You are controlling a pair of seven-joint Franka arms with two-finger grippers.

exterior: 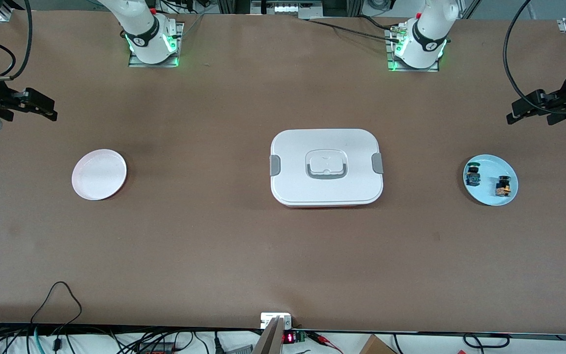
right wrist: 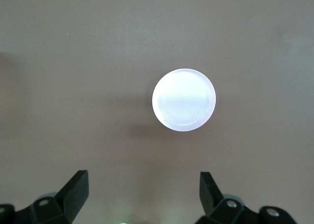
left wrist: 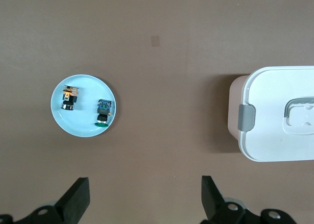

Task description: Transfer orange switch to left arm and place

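On the light blue plate (exterior: 490,189) toward the left arm's end of the table, the orange switch (exterior: 502,186) lies beside a blue-bodied switch with a green cap (exterior: 472,174), neither one gripped. At mid-table sits the white lidded box (exterior: 326,167), with an empty pink plate (exterior: 99,174) toward the right arm's end. Both arms wait raised, the left gripper (exterior: 526,112) and right gripper (exterior: 42,108) spread wide and holding nothing.

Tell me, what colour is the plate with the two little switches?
Light blue plate; clearest in the left wrist view.
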